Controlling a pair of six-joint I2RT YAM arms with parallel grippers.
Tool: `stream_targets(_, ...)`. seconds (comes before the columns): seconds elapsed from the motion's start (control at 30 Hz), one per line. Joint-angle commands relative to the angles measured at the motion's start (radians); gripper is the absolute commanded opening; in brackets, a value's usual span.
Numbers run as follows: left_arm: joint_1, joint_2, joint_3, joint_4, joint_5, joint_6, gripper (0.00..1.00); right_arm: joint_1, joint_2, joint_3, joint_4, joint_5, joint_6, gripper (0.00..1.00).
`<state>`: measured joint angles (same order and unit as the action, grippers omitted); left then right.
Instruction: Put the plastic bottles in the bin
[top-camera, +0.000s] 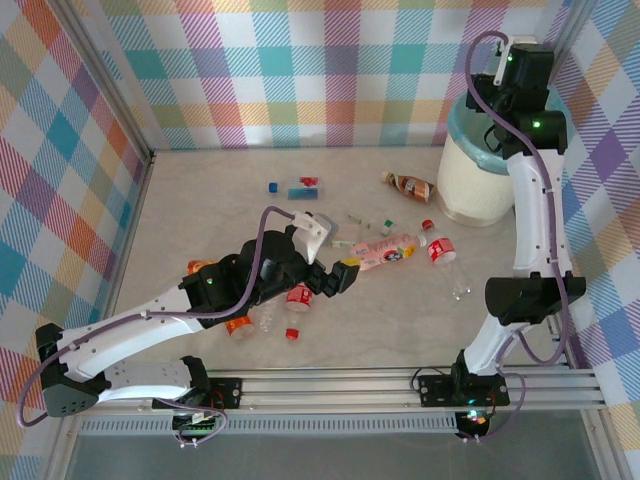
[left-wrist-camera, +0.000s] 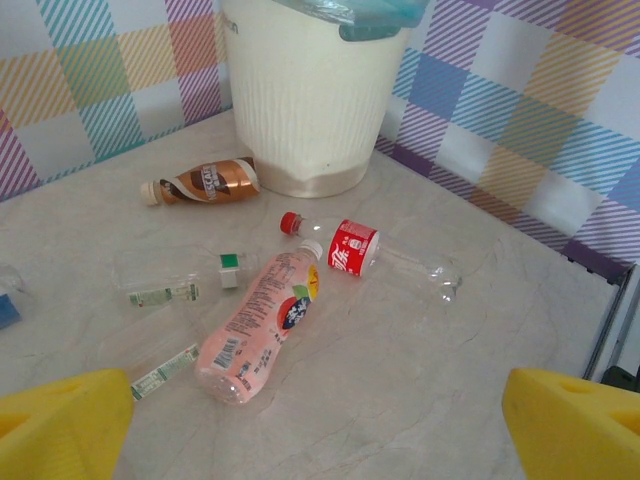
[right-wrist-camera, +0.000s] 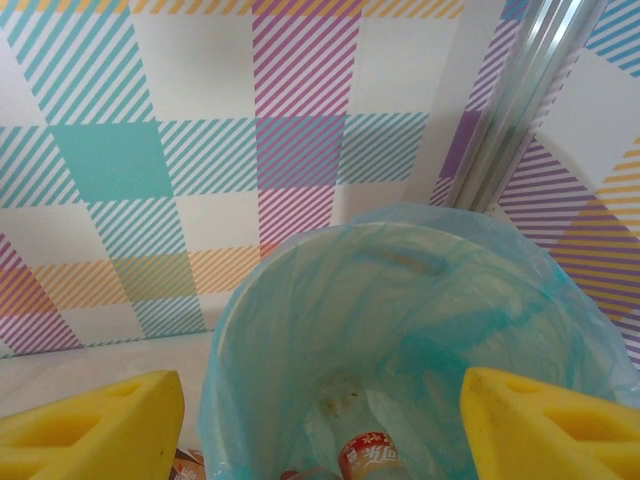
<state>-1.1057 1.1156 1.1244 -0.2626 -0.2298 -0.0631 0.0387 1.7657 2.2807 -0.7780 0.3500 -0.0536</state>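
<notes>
Right gripper (right-wrist-camera: 320, 425) hangs directly above the bin (right-wrist-camera: 225, 340), its yellow fingers (right-wrist-camera: 95, 425) spread wide with nothing between them. Down inside the bin's teal-blue bag (right-wrist-camera: 400, 300) lies a red-labelled bottle (right-wrist-camera: 370, 458). Left gripper (left-wrist-camera: 320, 420) sits high over the table (left-wrist-camera: 430, 380), well apart from the bin and facing it, its jaws also wide apart and empty. Between it and the bin a pink bottle (left-wrist-camera: 260, 330) lies on its side. Nearer the bin is a clear bottle with a red label (left-wrist-camera: 355, 248), with a red cap (left-wrist-camera: 290, 222) on its neck. A brown bottle (left-wrist-camera: 205, 182) lies close to the bin's foot. Other bottles (top-camera: 298, 298) lie farther from the bin, beside the left arm (top-camera: 150, 315).
</notes>
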Motion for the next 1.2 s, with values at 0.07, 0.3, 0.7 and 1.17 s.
stream_targets(0.07, -0.008, -0.002, 0.039, -0.064, -0.062, -0.011, 0.95, -0.001, 0.025, 0.082, -0.071, -0.065, 0.057, 0.73)
stream_targets(0.3, 0.006, 0.033, 0.062, -0.349, -0.252, -0.200, 0.93, 0.098, -0.025, 0.084, -0.160, -0.180, 0.123, 0.71)
stream_targets(0.7, 0.122, 0.099, -0.096, -0.511, -0.134, -0.510, 0.85, 0.449, -0.370, -0.664, 0.123, -0.242, 0.294, 0.68)
stream_targets(1.17, 0.122, 0.280, -0.175, -0.377, -0.048, -0.578, 0.78, 0.530, -0.613, -1.372, 0.345, -0.436, 0.524, 0.66)
